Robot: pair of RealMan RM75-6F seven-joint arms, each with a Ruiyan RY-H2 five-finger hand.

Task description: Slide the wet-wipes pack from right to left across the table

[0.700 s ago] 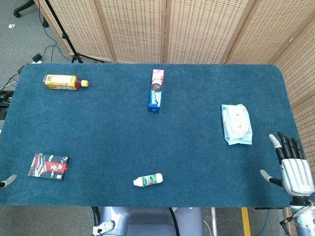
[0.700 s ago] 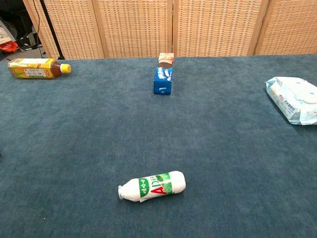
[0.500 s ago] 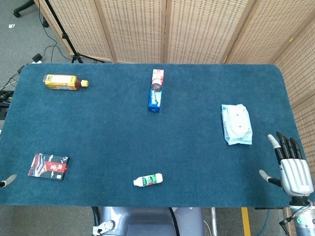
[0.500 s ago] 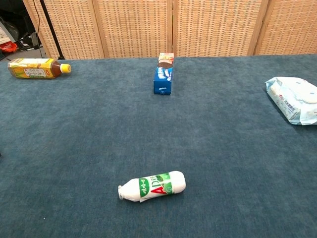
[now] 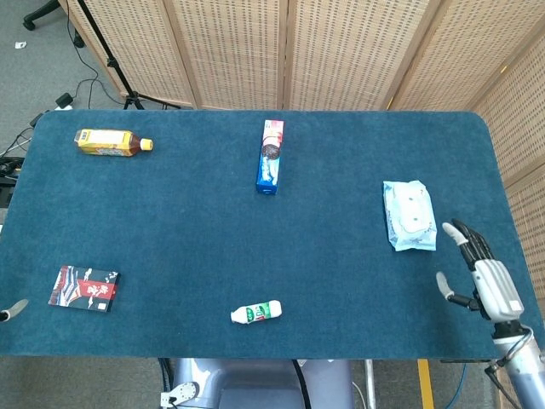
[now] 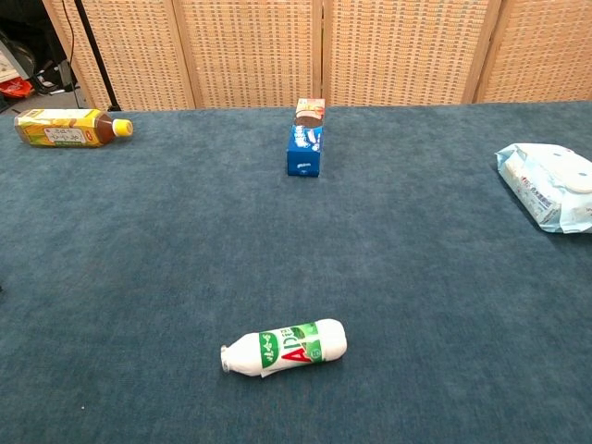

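We are finding the wet-wipes pack (image 5: 410,216) lying flat at about three o'clock on the blue table (image 5: 187,247), and our right hand (image 5: 479,271) is hovering just beside it at roughly its five o'clock, apart from it, fingers half-curled and holding nothing. The head view is showing that hand and a sliver of our left hand (image 5: 10,310) at the table's eight o'clock edge, too little to tell how its fingers lie, while the chest view is showing neither hand, only the pack at its right border. The pack's long axis is running twelve to six.
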